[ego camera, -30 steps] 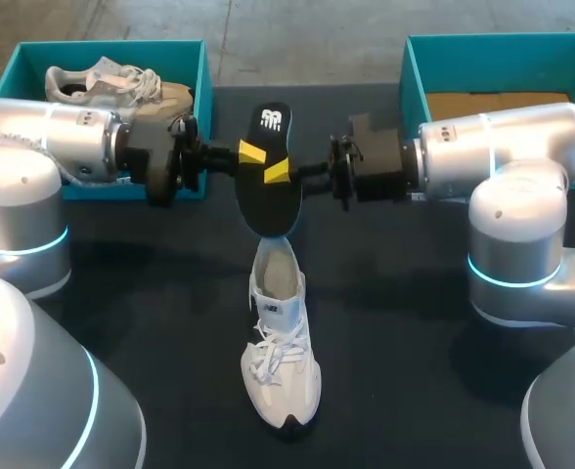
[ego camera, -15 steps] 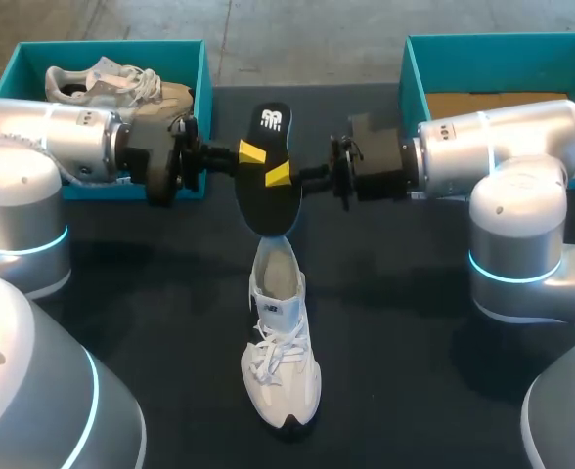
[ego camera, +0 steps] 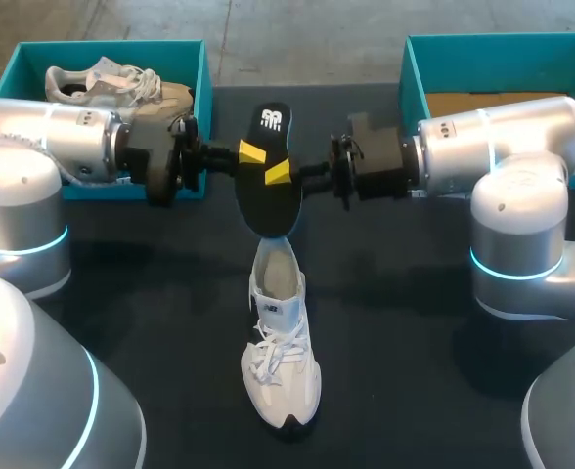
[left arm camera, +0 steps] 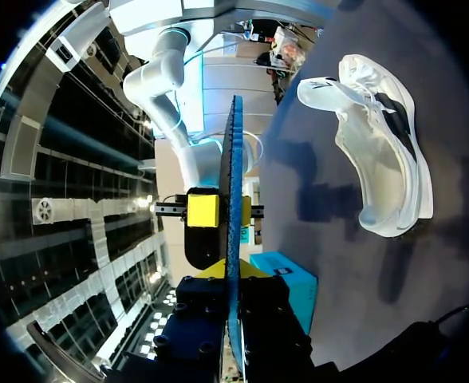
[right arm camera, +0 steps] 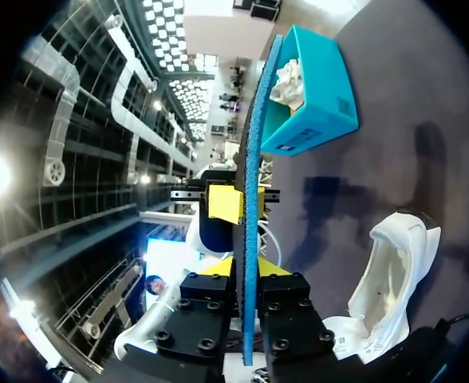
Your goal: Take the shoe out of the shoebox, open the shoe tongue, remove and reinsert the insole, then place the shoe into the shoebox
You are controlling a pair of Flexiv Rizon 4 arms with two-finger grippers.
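Nothing has visibly shifted since the earlier frames. The one black insole (ego camera: pixel 268 191) stays in the air just above the heel of the white shoe (ego camera: pixel 280 342), which lies on the counter (ego camera: pixel 395 371). Two grippers clamp the insole from opposite sides, the left gripper (ego camera: pixel 251 152) and the right gripper (ego camera: pixel 278 173), each closed narrowly on it. Two teal shoeboxes stand beyond the white shoe: the left shoebox (ego camera: pixel 205 78), holding a second shoe (ego camera: pixel 111 83), and the right shoebox (ego camera: pixel 412 83).

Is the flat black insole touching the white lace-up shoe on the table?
Apart. The left wrist view shows the flat black insole edge-on, with a clear gap between its end and the heel of the white lace-up shoe.
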